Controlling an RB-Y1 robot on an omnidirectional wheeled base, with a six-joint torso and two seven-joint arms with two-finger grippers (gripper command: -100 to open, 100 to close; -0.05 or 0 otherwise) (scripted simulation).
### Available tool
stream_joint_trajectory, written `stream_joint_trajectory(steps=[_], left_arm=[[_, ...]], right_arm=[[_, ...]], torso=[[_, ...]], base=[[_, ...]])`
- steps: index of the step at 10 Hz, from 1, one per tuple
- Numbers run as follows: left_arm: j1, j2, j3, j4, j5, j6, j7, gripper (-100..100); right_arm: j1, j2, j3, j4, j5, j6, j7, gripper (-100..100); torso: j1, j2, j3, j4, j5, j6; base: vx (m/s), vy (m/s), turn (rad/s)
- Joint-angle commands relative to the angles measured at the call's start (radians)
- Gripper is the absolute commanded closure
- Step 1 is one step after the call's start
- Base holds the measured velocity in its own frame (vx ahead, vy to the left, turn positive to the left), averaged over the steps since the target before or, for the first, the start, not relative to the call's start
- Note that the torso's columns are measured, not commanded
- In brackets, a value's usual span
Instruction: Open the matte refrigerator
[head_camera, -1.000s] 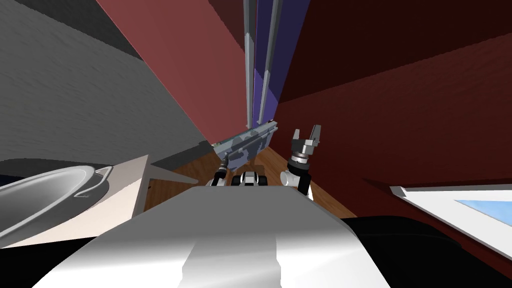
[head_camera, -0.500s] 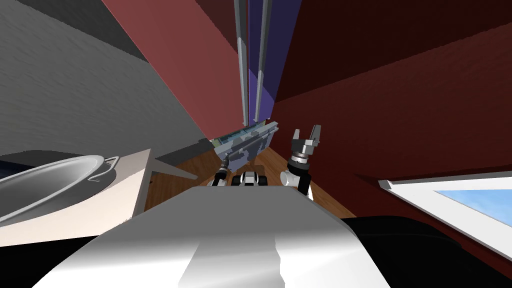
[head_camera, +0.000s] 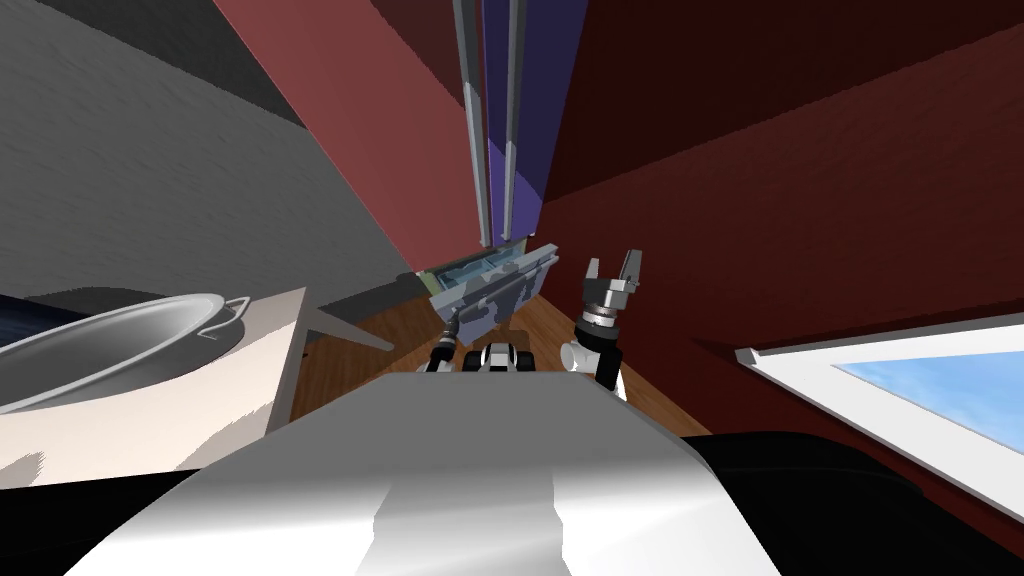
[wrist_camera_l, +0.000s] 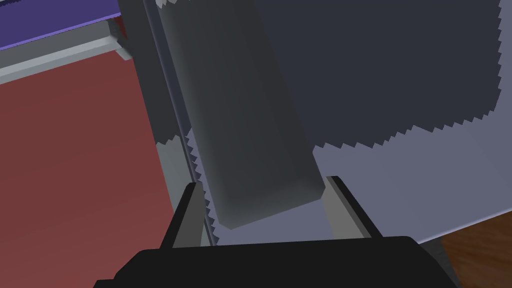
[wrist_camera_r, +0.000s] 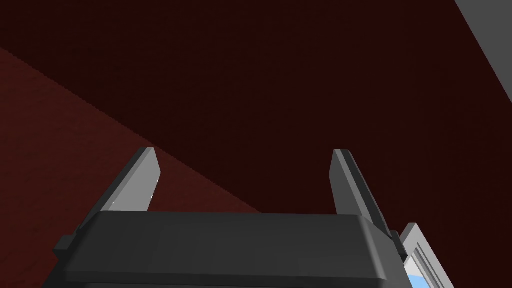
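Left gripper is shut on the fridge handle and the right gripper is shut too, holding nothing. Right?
No. The right gripper is open, holding nothing: the right wrist view shows it spread wide. The left gripper is shut on the fridge handle, as you said.

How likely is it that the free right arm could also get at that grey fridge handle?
Probably yes: the right gripper hangs open just beside the handle, nothing between them, though the left gripper clasps one end.
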Motion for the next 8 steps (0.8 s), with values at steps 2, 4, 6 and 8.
stream_joint_trajectory(steps=[2,4,6,8], left_arm=[[0.008,0.000,-0.006,-0.059,-0.004,0.048,0.004,-100],[0.013,0.001,-0.010,-0.115,-0.007,0.099,0.010,-100],[0.017,0.002,-0.014,-0.170,-0.009,0.151,0.016,-100],[0.019,0.003,-0.016,-0.198,-0.010,0.177,0.019,-100]], right_arm=[[0.000,0.000,0.000,0.000,0.000,0.000,0.000,0],[0.000,0.000,0.000,0.000,0.000,0.000,0.000,0],[0.000,0.000,0.000,0.000,0.000,0.000,0.000,0],[0.000,0.000,0.000,0.000,0.000,0.000,0.000,0]], torso=[[0.002,0.000,0.001,0.000,0.001,0.000],[0.004,-0.001,0.000,0.000,0.001,-0.001],[0.000,0.002,0.002,0.000,0.000,-0.001],[-0.003,0.006,0.004,0.004,-0.002,-0.001]], base=[[-0.044,-0.021,-0.009],[-0.026,0.026,-0.013],[-0.027,0.010,-0.011],[-0.026,0.001,-0.010]])
